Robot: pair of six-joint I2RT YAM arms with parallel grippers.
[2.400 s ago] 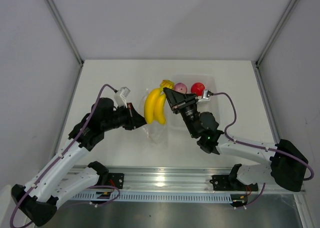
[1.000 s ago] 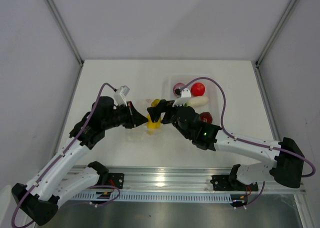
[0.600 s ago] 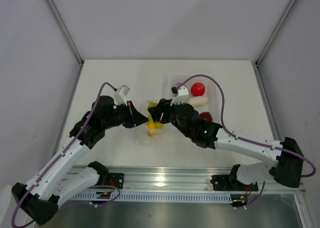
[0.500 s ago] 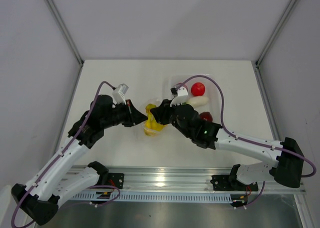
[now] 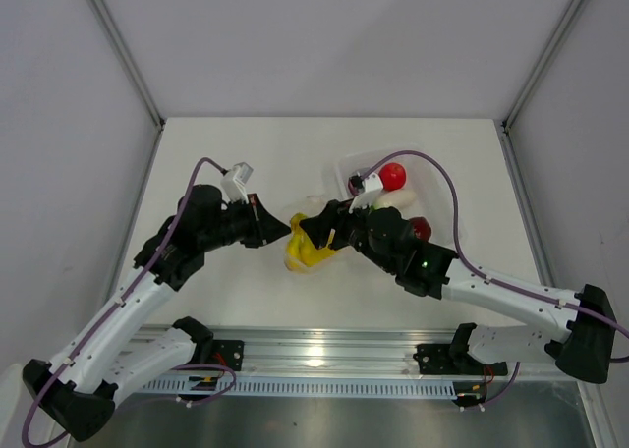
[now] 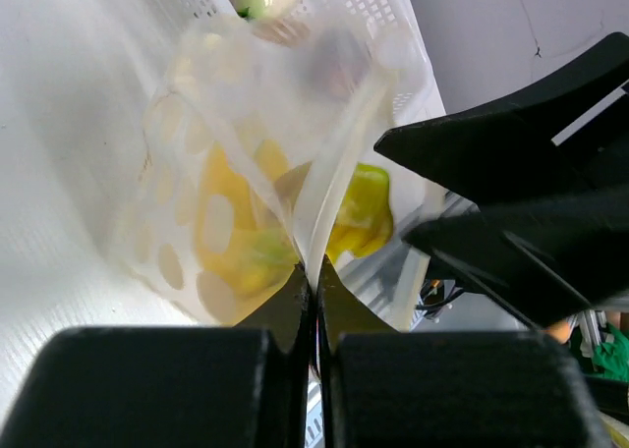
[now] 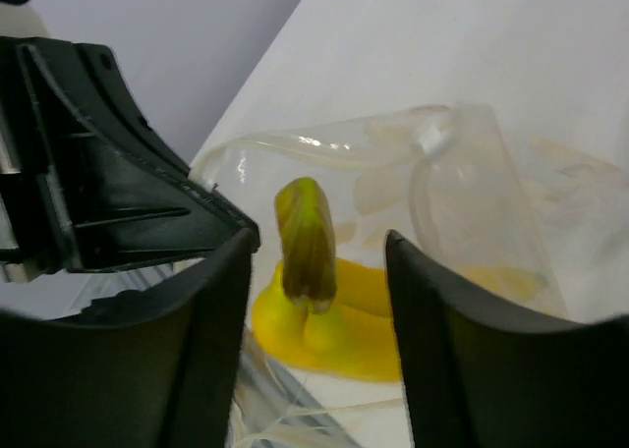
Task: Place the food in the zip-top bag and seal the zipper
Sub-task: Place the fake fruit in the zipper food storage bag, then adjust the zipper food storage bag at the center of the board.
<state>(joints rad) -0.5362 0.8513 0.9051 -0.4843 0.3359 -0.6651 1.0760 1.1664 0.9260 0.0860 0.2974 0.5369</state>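
The zip-top bag (image 6: 256, 104) hangs from my left gripper (image 6: 314, 271), which is shut on its edge; a pale strip, apparently the zipper (image 6: 339, 163), runs up from the jaws. The yellow banana bunch (image 5: 307, 252) lies inside the bag (image 7: 462, 173), stem up. My right gripper (image 7: 319, 271) is open at the bag's mouth, a finger on either side of the banana stem (image 7: 308, 237) without touching it. In the top view the left gripper (image 5: 283, 230) and right gripper (image 5: 316, 230) nearly meet over the bag.
A white tray (image 5: 356, 163) at the back right holds the red round fruit (image 5: 393, 176), the white oblong piece (image 5: 391, 200) and the dark red apple (image 5: 421, 228). The right arm's cable loops over it.
The right gripper carried the banana down into the bag and let go of it. The left gripper kept its pinch on the bag.
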